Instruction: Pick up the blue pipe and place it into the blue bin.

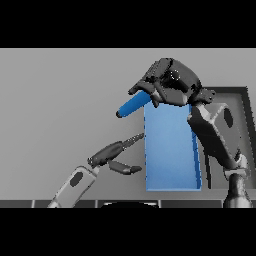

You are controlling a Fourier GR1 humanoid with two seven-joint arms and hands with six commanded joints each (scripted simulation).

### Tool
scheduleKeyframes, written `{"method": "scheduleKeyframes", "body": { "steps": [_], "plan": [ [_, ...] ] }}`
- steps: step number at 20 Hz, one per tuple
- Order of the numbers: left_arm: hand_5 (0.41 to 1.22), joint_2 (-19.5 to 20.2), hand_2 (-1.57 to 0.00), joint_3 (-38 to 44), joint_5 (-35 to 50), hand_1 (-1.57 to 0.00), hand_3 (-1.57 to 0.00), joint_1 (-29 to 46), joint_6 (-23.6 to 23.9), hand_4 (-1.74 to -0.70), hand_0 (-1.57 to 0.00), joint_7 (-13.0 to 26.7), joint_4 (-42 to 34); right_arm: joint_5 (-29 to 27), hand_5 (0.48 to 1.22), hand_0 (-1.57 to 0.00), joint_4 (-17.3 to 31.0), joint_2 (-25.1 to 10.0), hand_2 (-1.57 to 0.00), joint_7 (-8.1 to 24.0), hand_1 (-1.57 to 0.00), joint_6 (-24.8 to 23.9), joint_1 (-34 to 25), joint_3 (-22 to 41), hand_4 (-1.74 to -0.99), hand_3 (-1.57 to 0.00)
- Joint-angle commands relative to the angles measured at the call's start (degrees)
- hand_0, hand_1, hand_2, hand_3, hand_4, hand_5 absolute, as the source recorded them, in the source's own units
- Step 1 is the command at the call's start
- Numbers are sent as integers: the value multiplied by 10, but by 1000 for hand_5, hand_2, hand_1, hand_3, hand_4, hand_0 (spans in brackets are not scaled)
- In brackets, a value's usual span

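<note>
Blue pipe (132, 106): was held at one end in the right hand, raised at the far left corner of the blue bin; its free end stuck out to the left and slightly toward the robot, past the bin's left wall and over the grey table.
Right hand (170, 82): dark fingers were curled round the pipe's right end, clenched on it; the hand sat above the bin's far edge, hiding that end of the pipe.
Right arm (215, 132): came up from the lower right, crossing over the bin's right wall.
Blue bin (170, 150): a long rectangular tray, its long sides running away from the robot, its inner floor bare as far as it showed.
Left hand (114, 154): lay just left of the bin, near its left wall, fingers straight and pointing toward the bin, thumb spread apart below them; it held nothing.
Grey table (60, 100): carried the bin; a dark-rimmed area (240, 100) showed at the right edge, behind the right arm.
</note>
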Motion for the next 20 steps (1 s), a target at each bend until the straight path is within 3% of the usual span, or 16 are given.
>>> {"method": "scheduleKeyframes", "body": {
  "steps": [1,5,8,14,18,20],
  "plan": [
    [492,0,1,-2,4,1,1,1,-5,-906,1,3,-3,15,1117,-1571,30,-8,-1571,-10,-1571,0,-9,-4,-1732,-1571],
    [487,3,1,7,11,1,1,-1,-6,-911,1,8,-1,55,1135,-1571,130,-44,-1571,-9,-1571,-14,-10,-10,-1737,-1571],
    [489,0,1,8,12,1,1,-1,-6,-902,1,12,7,67,1120,-1571,173,-54,-1571,-3,-1571,-24,42,-3,-1739,-1571],
    [473,-2,1,10,13,1,1,-2,-4,-888,1,14,7,80,1120,-1571,181,-64,-1571,33,-1571,-70,150,35,-1741,-1571],
    [463,-5,1,7,12,1,1,0,-4,-881,1,0,7,79,1122,-1571,167,-70,-1571,91,-1571,-104,215,74,-1741,-1571],
    [464,0,1,9,12,1,1,1,-3,-882,1,6,5,79,1124,-1571,162,-77,-1571,105,-1571,-105,245,92,-1655,-1571]
  ]
}}
